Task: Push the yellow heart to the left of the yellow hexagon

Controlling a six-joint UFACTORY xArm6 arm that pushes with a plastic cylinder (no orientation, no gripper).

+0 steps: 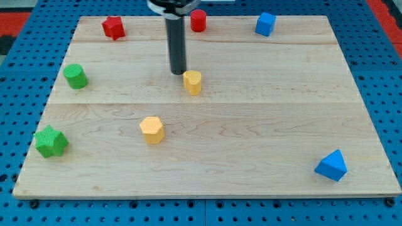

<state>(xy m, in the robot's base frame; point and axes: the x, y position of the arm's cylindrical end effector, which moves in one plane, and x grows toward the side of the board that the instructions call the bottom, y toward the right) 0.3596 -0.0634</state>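
Observation:
The yellow heart (193, 82) sits a little above the board's middle. The yellow hexagon (152, 129) lies below it and to its left, well apart from it. My tip (178, 73) is just to the upper left of the yellow heart, close to it or touching its edge. The dark rod rises from there to the view's top.
A red star (113, 27) and a red cylinder (198, 20) sit at the top. A blue cube (266, 24) is at the top right, a blue triangle (331, 166) at the bottom right. A green cylinder (75, 76) and a green star (51, 141) are at the left edge of the wooden board (264, 125).

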